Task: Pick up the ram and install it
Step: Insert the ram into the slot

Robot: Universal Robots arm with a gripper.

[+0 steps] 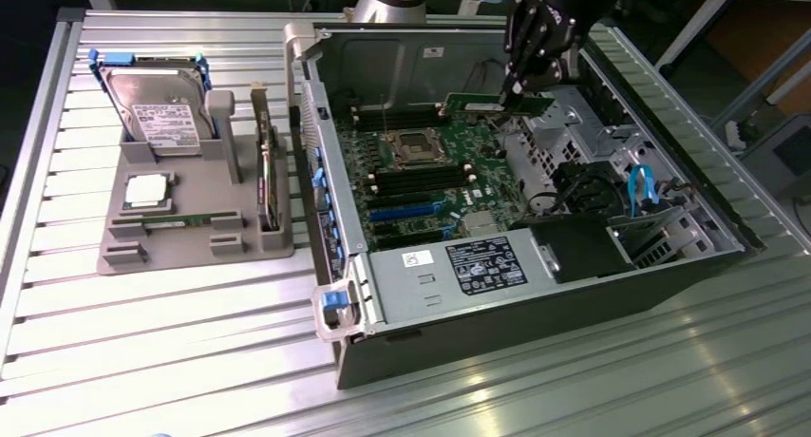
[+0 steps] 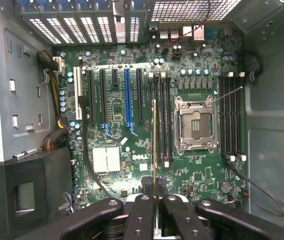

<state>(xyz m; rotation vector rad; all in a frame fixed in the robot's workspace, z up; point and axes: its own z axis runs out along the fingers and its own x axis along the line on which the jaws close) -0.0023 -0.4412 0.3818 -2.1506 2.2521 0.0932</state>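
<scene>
Closest to us in the wrist view are the black fingers of the gripper, closed on the ram. We see the ram edge-on, as a thin gold line running straight out from between the pads. Beyond it lies the green motherboard, with the open processor socket and a bank of black memory slots just beside the ram's edge. We cannot tell whether the ram touches a slot.

In the exterior view, the ribbed metal table is nearest to us, and the opened computer case lies on its side on it. The gripper reaches down into the case at its far end, clamped on the ram, which shows as a narrow green strip held level over the far edge of the motherboard. On the exterior view's left, apart from the case, a grey tray carries a hard drive and a square silver processor chip.
</scene>
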